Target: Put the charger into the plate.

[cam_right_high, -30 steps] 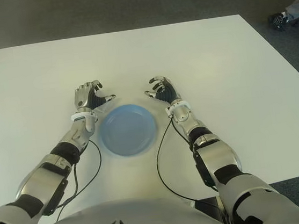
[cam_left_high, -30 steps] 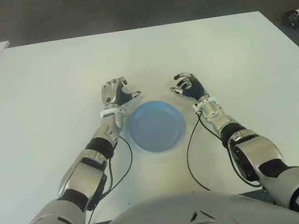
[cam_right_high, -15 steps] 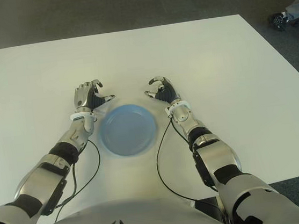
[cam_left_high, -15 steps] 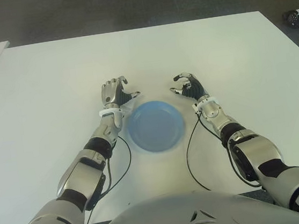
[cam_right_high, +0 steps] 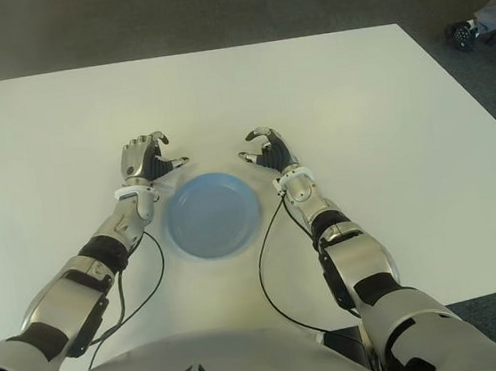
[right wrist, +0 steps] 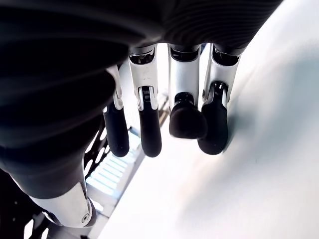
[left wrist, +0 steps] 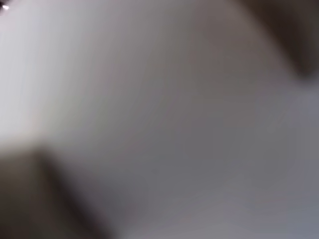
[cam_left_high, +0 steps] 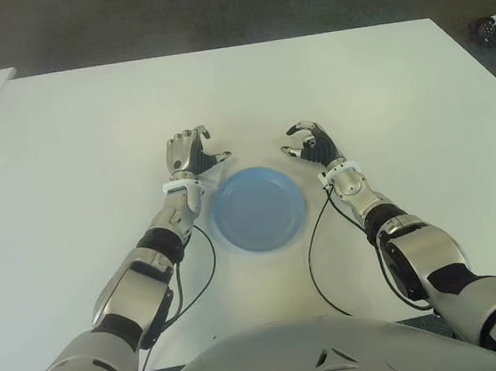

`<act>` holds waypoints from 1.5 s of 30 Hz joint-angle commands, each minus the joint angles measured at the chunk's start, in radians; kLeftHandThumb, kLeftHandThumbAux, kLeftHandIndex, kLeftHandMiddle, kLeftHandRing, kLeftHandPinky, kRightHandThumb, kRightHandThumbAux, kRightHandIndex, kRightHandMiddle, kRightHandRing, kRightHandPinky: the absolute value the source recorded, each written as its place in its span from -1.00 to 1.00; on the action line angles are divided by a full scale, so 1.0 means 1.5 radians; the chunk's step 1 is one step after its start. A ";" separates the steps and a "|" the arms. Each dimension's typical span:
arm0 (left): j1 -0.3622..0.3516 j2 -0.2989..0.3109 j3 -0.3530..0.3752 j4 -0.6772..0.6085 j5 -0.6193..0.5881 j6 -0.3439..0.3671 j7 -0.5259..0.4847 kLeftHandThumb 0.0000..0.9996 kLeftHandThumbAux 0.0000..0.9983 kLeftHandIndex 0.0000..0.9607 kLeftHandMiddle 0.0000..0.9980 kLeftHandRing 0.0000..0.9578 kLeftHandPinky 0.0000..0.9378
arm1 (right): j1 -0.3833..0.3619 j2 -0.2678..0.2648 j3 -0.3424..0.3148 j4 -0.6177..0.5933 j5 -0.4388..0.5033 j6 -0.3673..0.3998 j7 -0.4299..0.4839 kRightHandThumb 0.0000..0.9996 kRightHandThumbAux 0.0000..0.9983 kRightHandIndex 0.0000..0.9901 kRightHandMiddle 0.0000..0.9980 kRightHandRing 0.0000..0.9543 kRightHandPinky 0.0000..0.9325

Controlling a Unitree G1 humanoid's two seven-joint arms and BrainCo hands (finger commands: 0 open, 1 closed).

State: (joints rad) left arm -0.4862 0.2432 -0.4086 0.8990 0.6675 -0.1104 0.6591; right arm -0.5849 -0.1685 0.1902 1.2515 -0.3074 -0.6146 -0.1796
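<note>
The round blue plastic plate (cam_left_high: 258, 209) is seen empty on the white table (cam_left_high: 399, 97), between the left robot hand (cam_left_high: 189, 155) and the right robot hand (cam_left_high: 313, 143); both are loosely curled, holding nothing; no charger is visible.

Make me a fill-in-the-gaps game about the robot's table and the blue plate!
1. The plate on the white table is coloured ____.
2. The plate lies ____ the left hand and the right hand.
3. The number of chargers lying in the plate is ____.
4. The right hand's fingers hold ____.

Missing words: blue; between; zero; nothing
</note>
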 commanded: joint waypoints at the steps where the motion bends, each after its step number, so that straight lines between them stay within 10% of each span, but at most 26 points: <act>1: 0.012 0.008 -0.001 -0.008 0.005 -0.006 0.005 0.50 0.40 -0.08 0.75 0.81 0.86 | 0.075 0.013 0.019 0.051 -0.020 0.075 0.040 -0.62 0.57 -0.25 0.04 0.23 0.41; 16: 0.014 0.016 0.001 -0.026 0.006 -0.014 0.005 0.50 0.39 -0.08 0.76 0.82 0.88 | 0.072 0.014 0.027 0.053 -0.029 0.092 0.034 -0.65 0.54 -0.28 -0.47 -0.40 -0.32; 45: 0.036 0.008 0.062 -0.083 -0.084 -0.058 -0.068 0.50 0.40 -0.08 0.74 0.80 0.85 | 0.069 0.016 0.040 0.053 -0.030 0.099 0.025 -0.68 0.60 -0.34 -0.50 -0.47 -0.34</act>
State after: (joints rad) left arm -0.4453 0.2602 -0.3412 0.7935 0.5745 -0.1881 0.5909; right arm -0.5963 -0.1660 0.2180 1.2512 -0.3122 -0.5861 -0.1835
